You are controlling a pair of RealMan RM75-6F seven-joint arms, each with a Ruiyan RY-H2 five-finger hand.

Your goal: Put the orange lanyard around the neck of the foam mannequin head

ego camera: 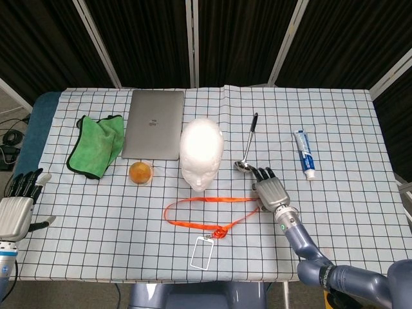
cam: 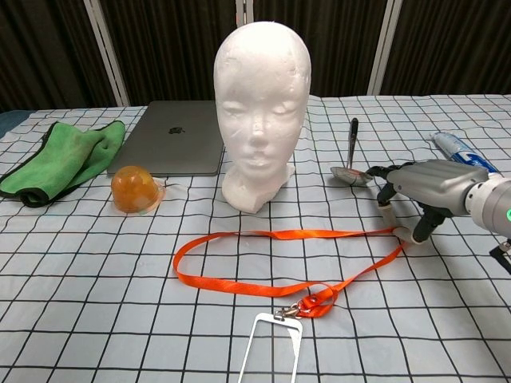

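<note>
The white foam mannequin head (ego camera: 201, 153) (cam: 259, 104) stands upright mid-table, facing me. In front of it the orange lanyard (ego camera: 206, 199) (cam: 303, 234) lies flat as a long loop, with a clear badge holder (ego camera: 203, 252) (cam: 271, 351) clipped on near the table's front edge. My right hand (ego camera: 270, 192) (cam: 415, 191) hovers low at the loop's right end, fingers apart and pointing down, thumb tip right beside the strap; it holds nothing. My left hand (ego camera: 18, 206) stays open at the far left edge, away from everything.
A closed grey laptop (ego camera: 153, 132) and a green cloth (ego camera: 96, 145) lie at the back left. An orange dome (ego camera: 141, 172) sits left of the head. A metal ladle (ego camera: 248, 145) and a toothpaste tube (ego camera: 305, 153) lie just behind my right hand.
</note>
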